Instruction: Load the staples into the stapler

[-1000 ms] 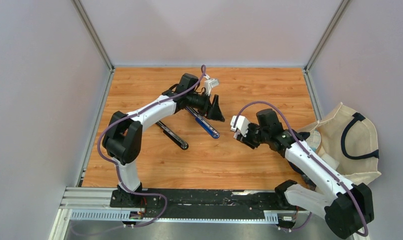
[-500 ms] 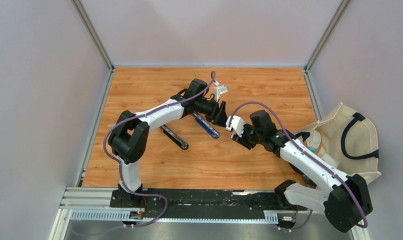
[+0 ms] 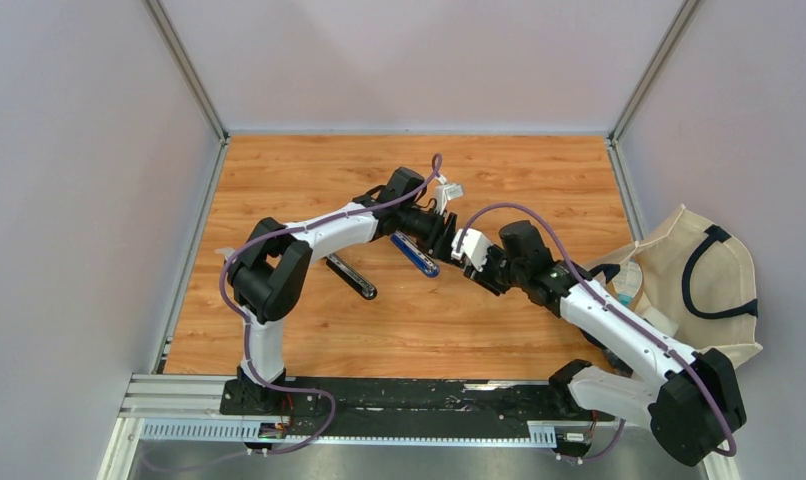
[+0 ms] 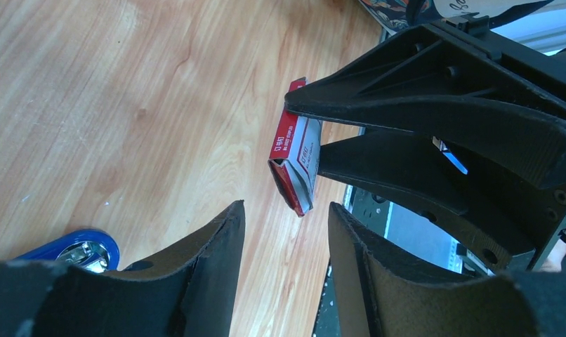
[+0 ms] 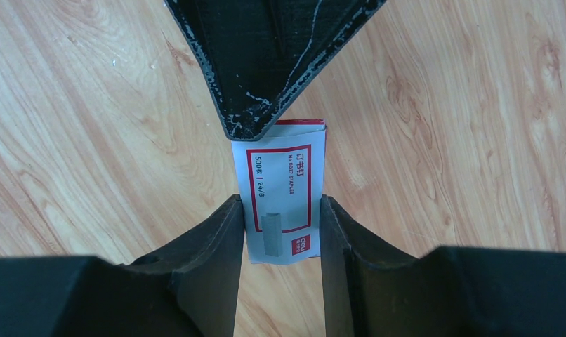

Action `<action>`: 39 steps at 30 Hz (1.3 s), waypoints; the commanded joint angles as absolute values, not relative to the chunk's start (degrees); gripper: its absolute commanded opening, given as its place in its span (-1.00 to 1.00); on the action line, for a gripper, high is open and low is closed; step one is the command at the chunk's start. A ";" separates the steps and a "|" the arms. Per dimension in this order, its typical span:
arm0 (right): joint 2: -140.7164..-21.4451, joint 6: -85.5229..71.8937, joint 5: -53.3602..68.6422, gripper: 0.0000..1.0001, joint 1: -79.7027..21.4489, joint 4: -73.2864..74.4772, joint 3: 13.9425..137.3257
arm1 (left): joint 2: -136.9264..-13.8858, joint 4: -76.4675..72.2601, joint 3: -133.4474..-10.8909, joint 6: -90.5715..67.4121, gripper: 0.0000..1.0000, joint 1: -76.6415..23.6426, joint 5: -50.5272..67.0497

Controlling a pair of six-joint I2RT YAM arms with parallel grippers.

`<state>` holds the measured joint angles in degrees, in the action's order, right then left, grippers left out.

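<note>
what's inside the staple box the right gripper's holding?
Contents hidden. The staple box, pinched by the right gripper, shows only its red-bordered label and cardboard walls; no staples visible.

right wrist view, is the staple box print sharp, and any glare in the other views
Right wrist view: staple box label crisp, print legible. Left wrist view: the box is seen nearly edge-on, print small; bright glare on the chrome of the blue stapler. Top view: even light, box too small to make out.
</note>
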<state>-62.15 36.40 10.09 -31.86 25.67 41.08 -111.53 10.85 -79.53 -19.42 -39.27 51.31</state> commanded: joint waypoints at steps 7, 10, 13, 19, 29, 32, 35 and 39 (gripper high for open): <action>-59.50 35.24 10.46 -0.17 -32.34 23.12 40.61 | -112.24 9.84 -80.60 -20.04 -0.02 -39.73 53.35; -59.41 35.25 10.90 -0.17 -32.43 23.38 40.52 | -112.50 9.84 -80.68 -20.13 -0.02 -39.90 53.35; -59.68 35.24 10.99 -0.17 -32.52 23.47 40.69 | -112.76 9.93 -80.95 -20.13 -0.02 -39.99 53.44; -59.94 35.24 10.99 -0.17 -32.96 23.55 40.78 | -113.03 10.37 -81.47 -20.13 -0.13 -40.25 53.70; -59.76 35.51 11.86 -0.17 -33.22 24.17 40.61 | -113.47 10.55 -81.91 -20.21 -0.15 -40.43 53.96; -59.68 35.51 12.04 -0.17 -33.40 24.08 40.61 | -113.55 10.46 -82.00 -20.30 -0.20 -40.52 54.32; -59.68 35.59 12.39 -0.17 -33.49 24.34 40.61 | -113.73 10.37 -82.00 -20.48 -0.21 -40.60 54.49; -59.94 35.60 12.39 -0.17 -33.75 24.35 40.69 | -113.82 10.28 -82.09 -20.48 -0.28 -40.61 54.75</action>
<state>-60.66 36.40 10.44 -32.93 26.02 40.34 -112.88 11.35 -79.68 -20.12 -39.88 53.54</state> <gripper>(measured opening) 0.416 0.377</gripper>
